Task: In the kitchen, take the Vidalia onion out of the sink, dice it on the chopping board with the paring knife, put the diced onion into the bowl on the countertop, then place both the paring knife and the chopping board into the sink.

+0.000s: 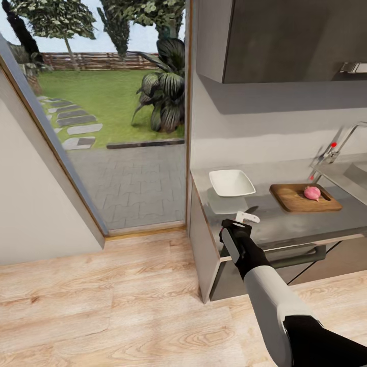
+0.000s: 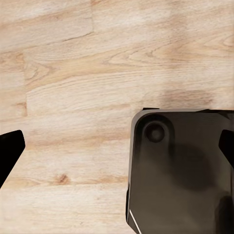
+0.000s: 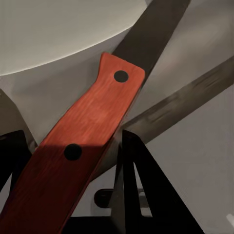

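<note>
Where right pincer (image 3: 73,161) straddles paring knife (image 3: 92,131), countertop (image 1: 285,224)

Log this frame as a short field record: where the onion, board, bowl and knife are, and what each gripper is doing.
onion: Vidalia onion whole, resting on the chopping board
board: on the countertop, next to the sink
bowl: bowl on the countertop, left of the board, looks empty
knife: paring knife with reddish handle, between the right gripper's fingers, blade toward the bowl
right gripper: right gripper over the countertop's front edge, near the bowl
left gripper: left gripper open, above the wooden floor
dicing: not started
</note>
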### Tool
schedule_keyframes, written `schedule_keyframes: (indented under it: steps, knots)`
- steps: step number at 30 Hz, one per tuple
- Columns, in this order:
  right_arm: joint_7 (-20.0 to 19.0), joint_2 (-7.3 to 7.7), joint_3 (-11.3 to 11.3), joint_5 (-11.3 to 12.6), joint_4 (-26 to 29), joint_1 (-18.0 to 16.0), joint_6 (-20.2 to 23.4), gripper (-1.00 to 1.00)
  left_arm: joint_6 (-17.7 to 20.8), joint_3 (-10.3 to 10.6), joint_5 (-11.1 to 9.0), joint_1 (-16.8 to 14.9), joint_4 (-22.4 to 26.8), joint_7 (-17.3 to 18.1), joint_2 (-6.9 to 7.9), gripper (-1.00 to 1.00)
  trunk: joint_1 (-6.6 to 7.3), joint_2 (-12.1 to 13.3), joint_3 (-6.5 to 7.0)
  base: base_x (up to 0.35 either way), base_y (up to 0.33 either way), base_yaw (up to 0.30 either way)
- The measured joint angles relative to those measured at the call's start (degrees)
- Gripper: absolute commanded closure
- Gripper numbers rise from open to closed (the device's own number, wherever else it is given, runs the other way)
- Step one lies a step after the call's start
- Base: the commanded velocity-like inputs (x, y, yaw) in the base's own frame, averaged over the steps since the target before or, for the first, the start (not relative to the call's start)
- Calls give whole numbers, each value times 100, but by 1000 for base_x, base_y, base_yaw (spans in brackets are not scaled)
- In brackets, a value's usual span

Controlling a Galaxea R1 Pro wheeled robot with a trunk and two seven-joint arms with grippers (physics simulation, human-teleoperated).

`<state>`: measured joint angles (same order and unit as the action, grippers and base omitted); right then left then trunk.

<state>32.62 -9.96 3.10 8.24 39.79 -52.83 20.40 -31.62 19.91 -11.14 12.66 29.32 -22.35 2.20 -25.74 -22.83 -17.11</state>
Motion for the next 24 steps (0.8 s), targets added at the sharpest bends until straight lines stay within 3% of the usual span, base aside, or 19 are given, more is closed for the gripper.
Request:
schedule_keyframes:
  steps: [12, 24]
  knots:
    - [0, 0, 4, 20, -3, 1, 14, 100, 0, 0, 0, 0, 0, 0, 0, -100, 0, 1, 9, 0, 0, 0]
    - [6, 0, 8, 37, 0, 4, 50, 100, 0, -1, 1, 0, -8, 0, 0, -100, -1, 2, 110, 0, 0, 0]
